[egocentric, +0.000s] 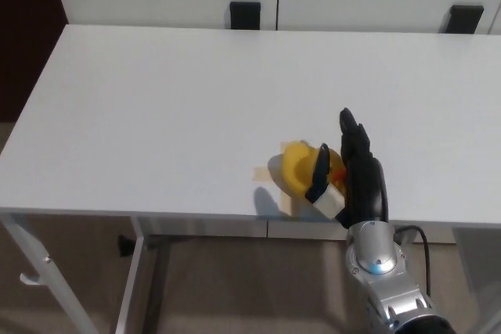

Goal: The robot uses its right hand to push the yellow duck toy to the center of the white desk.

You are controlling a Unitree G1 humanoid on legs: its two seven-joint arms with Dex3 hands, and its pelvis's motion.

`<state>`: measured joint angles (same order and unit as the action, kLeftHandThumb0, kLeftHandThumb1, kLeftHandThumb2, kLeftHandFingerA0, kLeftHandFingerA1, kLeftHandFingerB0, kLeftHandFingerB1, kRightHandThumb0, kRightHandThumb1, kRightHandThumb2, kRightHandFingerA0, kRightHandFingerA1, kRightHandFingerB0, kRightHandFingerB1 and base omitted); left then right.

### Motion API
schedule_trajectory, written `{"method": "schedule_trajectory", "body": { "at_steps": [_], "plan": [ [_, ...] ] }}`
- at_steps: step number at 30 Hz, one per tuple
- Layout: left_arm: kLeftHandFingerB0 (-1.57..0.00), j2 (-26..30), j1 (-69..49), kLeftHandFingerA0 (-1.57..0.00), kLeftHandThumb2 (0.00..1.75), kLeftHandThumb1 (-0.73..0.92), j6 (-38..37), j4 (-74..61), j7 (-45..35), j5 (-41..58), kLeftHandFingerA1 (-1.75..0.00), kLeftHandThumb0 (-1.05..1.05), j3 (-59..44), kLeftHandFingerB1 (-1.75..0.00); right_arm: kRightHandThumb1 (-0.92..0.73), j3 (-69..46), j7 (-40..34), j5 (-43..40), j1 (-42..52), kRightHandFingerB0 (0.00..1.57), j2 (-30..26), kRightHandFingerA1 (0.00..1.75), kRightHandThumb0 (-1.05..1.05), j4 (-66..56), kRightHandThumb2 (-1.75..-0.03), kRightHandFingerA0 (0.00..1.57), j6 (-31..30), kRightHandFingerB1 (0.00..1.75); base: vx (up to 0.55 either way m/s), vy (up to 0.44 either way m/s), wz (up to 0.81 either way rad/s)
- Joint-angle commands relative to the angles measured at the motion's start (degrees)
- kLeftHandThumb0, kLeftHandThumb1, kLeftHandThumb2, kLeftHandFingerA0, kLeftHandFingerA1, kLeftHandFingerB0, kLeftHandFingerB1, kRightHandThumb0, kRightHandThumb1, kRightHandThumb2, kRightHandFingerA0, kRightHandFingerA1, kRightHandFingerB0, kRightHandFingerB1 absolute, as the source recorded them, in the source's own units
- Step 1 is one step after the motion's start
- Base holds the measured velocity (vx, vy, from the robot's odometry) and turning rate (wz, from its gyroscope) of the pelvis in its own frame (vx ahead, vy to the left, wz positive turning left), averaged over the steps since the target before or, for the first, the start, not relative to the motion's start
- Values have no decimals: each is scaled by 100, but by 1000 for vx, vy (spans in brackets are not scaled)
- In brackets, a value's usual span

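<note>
A yellow duck toy [297, 165] with an orange beak lies on the white desk [172, 99] near its front edge, right of the middle. It covers most of a tan tape cross [261, 173] stuck to the desk. My right hand [352, 174] comes up from the lower right and rests against the duck's right side. Its fingers are stretched out and apart, the thumb in front of the duck, and it holds nothing. My left hand does not show.
The desk's front edge runs just below the duck and my hand. White cabinets with two black blocks [245, 14] [465, 18] stand behind the desk. Metal desk legs [141, 287] show below over a brown floor.
</note>
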<state>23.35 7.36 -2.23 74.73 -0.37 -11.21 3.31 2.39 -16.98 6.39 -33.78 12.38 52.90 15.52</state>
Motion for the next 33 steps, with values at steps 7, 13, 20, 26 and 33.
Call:
{"method": "schedule_trajectory", "body": {
  "at_steps": [7,13,20,26,33],
  "plan": [
    [-82,46,-29,-85,67,65,74,8,15,-23,-89,-20,-8,-66,-83,67,598,-155,129,0,111,10,-105,-232,-121,0,-471,2,0,0,0],
    [-85,81,-85,-84,66,65,31,0,0,-90,-93,-24,51,-67,-86,-11,517,-170,280,0,19,14,-105,-358,-124,0,-500,6,0,0,0],
    [-81,65,-112,-85,60,66,52,28,-18,-45,-87,-25,36,-61,-83,-92,553,-132,521,0,-245,15,-105,-648,-121,0,-415,8,0,0,0],
    [-84,44,-95,-84,64,63,106,36,-14,15,-90,-22,-30,-66,-92,-8,72,392,628,0,-697,0,-90,-1022,-87,0,-498,0,0,0,0],
    [-82,7,-145,-86,73,65,89,32,5,-17,-95,-19,-12,-64,-83,126,-1135,1809,1101,0,-1769,19,-103,-2248,-118,0,-1490,0,0,0,0]
  ]
}}
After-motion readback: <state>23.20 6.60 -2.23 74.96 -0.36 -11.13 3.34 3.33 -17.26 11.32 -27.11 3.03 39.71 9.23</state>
